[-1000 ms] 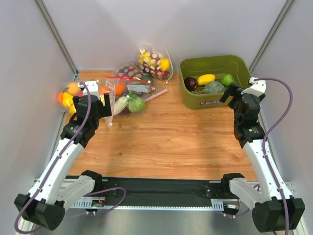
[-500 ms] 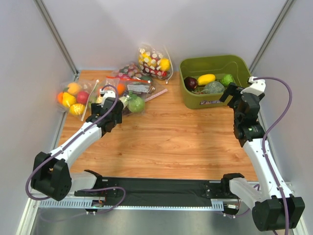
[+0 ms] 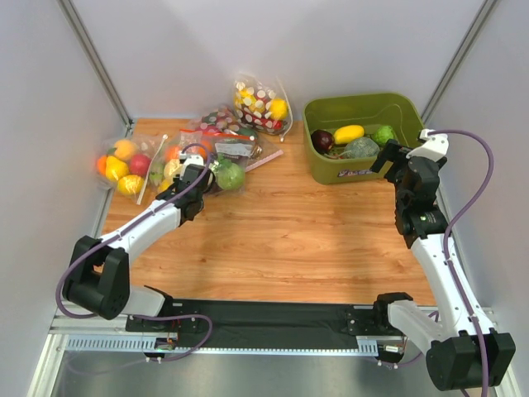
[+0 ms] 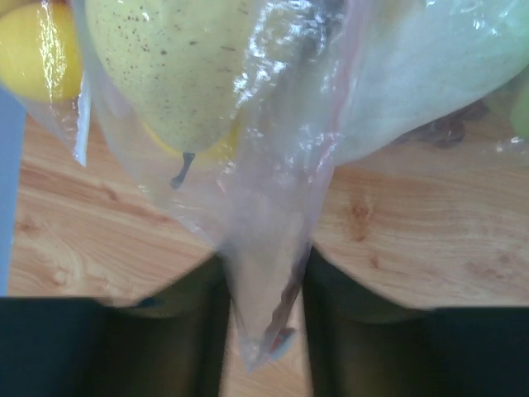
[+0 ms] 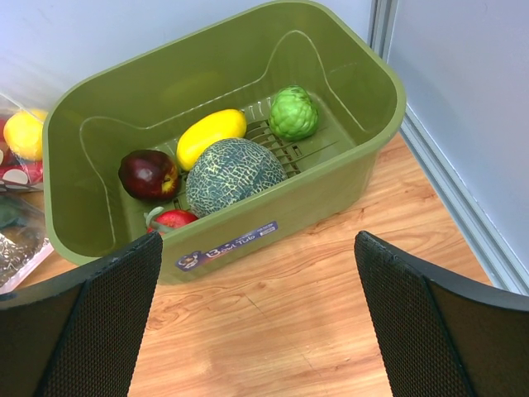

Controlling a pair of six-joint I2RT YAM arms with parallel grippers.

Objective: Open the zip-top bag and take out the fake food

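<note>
Left gripper [image 4: 264,277]: fingers together on a fold of clear film, and the bunched plastic fills the gap between them. I read that fold as the near corner of the zip-top bag [image 3: 176,163]. The bag lies on the desk [image 4: 413,240] at far left, wedged between another fruit bag [image 3: 122,164] on its left and the red-strip bag [image 3: 221,165] on its right. Fake food [image 3: 172,168] is inside: a speckled yellow-green pear [image 4: 178,58] sits just beyond my fingers, with orange pieces [image 3: 173,153] farther back. Nothing is out yet, and I see no open zip.

Right gripper [image 5: 258,265]: fingers wide apart, holding nothing. It hovers on the near side of the green bin [image 5: 331,178] at far right, well apart from the bags.

Risks:
- A thin reddish line runs through the film I'm pinching. I can't tell if it belongs to my bag or the neighbour's. If I've caught both, a pull drags the white radish [image 4: 430,74] bag along.
- As far as I can see, the grip is on a corner, not on the zip strip. Lifting from here tips the fruit toward the closed end and opens nothing.
- The film looks slick, so the pear's weight could slide it out of the pinch.
- A one-armed pull just shifts the pile. The right arm needs to cross over and take the other lip.
</note>
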